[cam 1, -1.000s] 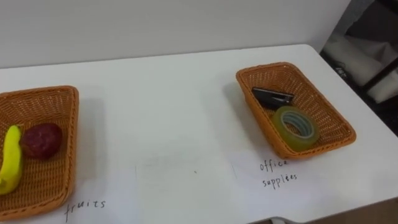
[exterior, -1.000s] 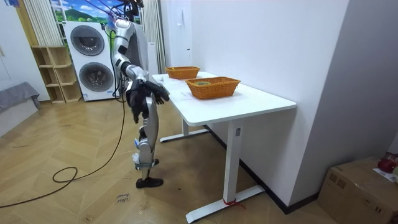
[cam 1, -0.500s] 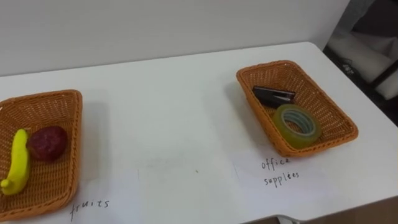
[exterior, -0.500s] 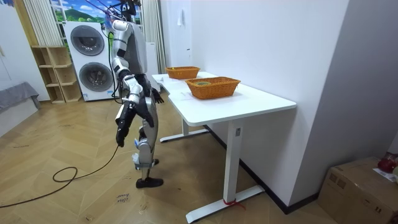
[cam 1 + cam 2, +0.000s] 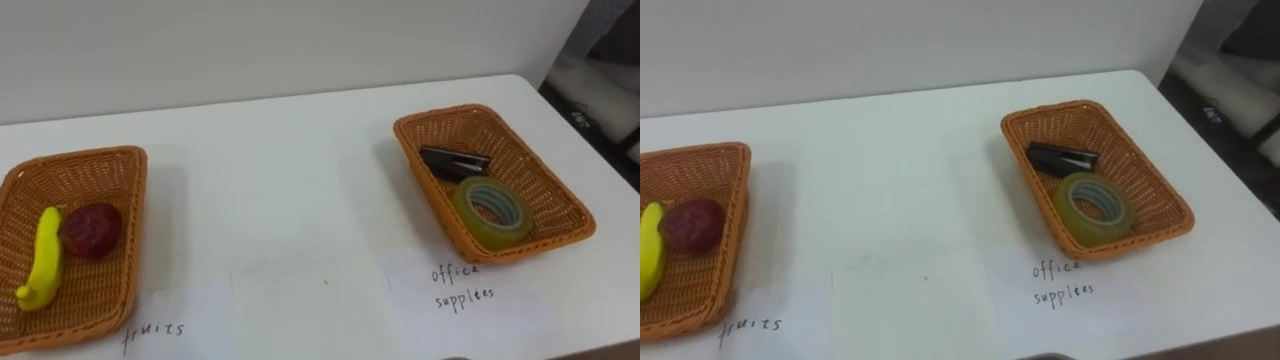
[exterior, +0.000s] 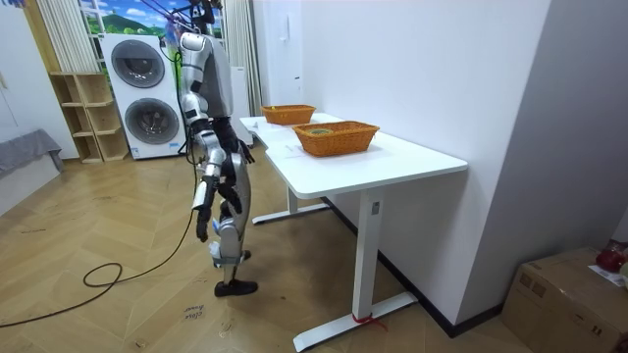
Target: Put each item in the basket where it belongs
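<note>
On the white table point(image 5: 280, 190), the wicker fruit basket point(image 5: 100, 156) at the left holds a yellow banana point(image 5: 40, 262) and a dark red fruit point(image 5: 92, 230). The wicker office basket point(image 5: 563, 203) at the right holds a black stapler-like item point(image 5: 455, 162) and a roll of clear tape point(image 5: 492, 208). In the room view I stand at the table's long side. My right hand point(image 6: 202, 226) hangs beside my thigh with loose, straight fingers and holds nothing. My left hand point(image 6: 241, 149) is a dark shape at waist height by the table edge.
Handwritten labels lie before each basket: "fruits" point(image 5: 155, 331) and "office supplies" point(image 5: 461, 285). The table's right edge runs just past the office basket. Behind me stand stacked washing machines point(image 6: 147, 93) and a wooden shelf point(image 6: 83, 118). A cardboard box point(image 6: 574, 294) sits by the wall.
My right arm has dropped from table height to hang at my side. The eye view has shifted, so both baskets sit further right in the picture; nothing on the table moved.
</note>
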You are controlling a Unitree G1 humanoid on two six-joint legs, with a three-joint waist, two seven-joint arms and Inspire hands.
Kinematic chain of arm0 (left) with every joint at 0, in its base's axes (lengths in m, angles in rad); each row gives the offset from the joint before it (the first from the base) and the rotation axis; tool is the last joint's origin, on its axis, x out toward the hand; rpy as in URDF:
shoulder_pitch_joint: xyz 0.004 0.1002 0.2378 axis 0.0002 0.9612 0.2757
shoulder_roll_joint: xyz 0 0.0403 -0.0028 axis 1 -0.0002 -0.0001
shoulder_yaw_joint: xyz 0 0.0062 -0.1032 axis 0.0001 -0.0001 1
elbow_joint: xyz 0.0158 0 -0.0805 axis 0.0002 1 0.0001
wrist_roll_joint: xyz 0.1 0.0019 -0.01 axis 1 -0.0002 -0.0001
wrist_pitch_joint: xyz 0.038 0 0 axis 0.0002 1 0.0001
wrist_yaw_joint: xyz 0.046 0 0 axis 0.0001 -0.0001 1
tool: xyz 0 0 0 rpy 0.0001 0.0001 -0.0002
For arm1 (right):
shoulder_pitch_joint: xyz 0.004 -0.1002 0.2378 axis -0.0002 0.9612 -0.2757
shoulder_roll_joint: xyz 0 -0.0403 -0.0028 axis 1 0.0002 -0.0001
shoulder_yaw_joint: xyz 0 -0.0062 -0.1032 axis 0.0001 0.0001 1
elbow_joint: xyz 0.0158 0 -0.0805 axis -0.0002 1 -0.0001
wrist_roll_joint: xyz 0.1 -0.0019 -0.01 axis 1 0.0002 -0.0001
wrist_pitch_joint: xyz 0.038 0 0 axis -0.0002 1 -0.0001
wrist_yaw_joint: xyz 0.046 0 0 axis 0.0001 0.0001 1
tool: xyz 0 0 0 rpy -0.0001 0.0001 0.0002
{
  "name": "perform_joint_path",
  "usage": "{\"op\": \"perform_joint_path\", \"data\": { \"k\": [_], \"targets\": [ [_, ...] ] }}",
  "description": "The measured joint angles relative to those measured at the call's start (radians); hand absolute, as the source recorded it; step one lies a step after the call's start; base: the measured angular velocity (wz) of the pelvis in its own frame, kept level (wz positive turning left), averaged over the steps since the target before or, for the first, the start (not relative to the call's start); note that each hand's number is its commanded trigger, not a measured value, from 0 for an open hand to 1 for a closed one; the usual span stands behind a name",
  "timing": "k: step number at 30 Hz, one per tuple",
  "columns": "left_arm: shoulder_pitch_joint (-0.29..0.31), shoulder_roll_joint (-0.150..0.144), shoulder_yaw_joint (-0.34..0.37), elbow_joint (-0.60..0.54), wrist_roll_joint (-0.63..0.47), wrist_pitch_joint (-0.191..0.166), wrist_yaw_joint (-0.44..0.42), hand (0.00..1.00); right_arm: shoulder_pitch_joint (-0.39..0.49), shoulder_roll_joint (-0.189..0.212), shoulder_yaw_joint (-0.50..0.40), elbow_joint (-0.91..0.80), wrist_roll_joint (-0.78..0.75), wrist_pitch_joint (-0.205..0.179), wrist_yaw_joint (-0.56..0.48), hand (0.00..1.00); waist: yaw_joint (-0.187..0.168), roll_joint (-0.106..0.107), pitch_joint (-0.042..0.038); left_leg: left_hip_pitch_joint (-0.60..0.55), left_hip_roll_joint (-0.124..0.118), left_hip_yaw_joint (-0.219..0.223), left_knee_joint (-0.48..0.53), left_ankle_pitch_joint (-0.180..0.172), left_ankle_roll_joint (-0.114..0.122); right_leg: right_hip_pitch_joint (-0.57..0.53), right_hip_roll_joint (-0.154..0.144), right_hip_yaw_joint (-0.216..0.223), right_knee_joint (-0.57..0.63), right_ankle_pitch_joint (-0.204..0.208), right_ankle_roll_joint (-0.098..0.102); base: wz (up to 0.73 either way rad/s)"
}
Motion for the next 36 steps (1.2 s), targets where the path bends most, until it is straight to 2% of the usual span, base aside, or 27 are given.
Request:
{"op": "perform_joint_path", "data": {
  "k": [5, 7, 13, 16, 21, 31, 36],
  "targets": [
    [0.002, -0.012, -0.002, 0.02, 0.007, 0.002, -0.001, 0.0, -0.024, 0.013, 0.065, 0.063, -0.085, 0.031, 0.134, 0.0, 0.02, 0.001, 0.0004, -0.001, 0.0, -0.011, 0.008, -0.001, 0.0, -0.004, -0.001, -0.005, 0.0, -0.006, -0.001, 0.03],
    [0.006, -0.014, -0.008, 0.027, 0.005, 0.009, 0.001, 0.0, -0.035, 0.014, 0.139, 0.074, -0.155, 0.048, 0.197, 0.0, 0.028, 0.0, 0.0006, -0.001, 0.001, -0.013, 0.01, -0.001, -0.001, -0.002, 0.0, -0.006, 0.001, -0.006, -0.002, 0.02],
    [0.0, -0.021, -0.019, 0.027, 0.006, 0.018, -0.001, 0.0, -0.047, 0.015, 0.273, 0.111, -0.318, 0.064, 0.337, 0.0, 0.078, 0.0, 0.0008, -0.001, 0.001, -0.015, 0.012, -0.004, -0.002, 0.005, -0.001, -0.021, -0.001, -0.006, -0.002, 0.04],
    [-0.007, -0.021, -0.033, 0.036, 0.006, 0.018, -0.007, 0.0, -0.055, 0.016, 0.303, 0.111, -0.387, 0.064, 0.384, 0.0, 0.091, 0.002, 0.0022, -0.003, 0.0, -0.023, 0.012, -0.006, -0.003, 0.007, -0.001, -0.024, -0.001, -0.007, -0.002, 0.04],
    [-0.018, -0.026, -0.062, 0.066, 0.006, 0.025, -0.017, 0.0, -0.066, 0.017, 0.331, 0.112, -0.464, 0.064, 0.424, 0.0, 0.096, 0.003, 0.0038, -0.004, 0.0, -0.028, 0.012, -0.007, -0.003, 0.016, -0.001, -0.029, -0.003, -0.011, -0.002, 0.05],
    [-0.021, -0.032, -0.063, 0.066, 0.006, 0.069, -0.035, 0.0, -0.071, 0.016, 0.348, 0.122, -0.473, 0.075, 0.434, 0.0, 0.096, 0.002, 0.0062, -0.004, 0.001, -0.035, 0.018, -0.013, -0.005, 0.023, -0.001, -0.039, -0.016, -0.013, -0.003, 0.02],
    [-0.026, -0.032, -0.063, 0.066, 0.006, 0.079, -0.043, 0.0, -0.072, 0.016, 0.349, 0.126, -0.469, 0.077, 0.434, 0.0, 0.096, 0.002, 0.0067, -0.005, 0.0, -0.039, 0.019, -0.014, -0.005, 0.029, -0.001, -0.042, -0.016, -0.013, -0.003, 0.0]
  ]
}}
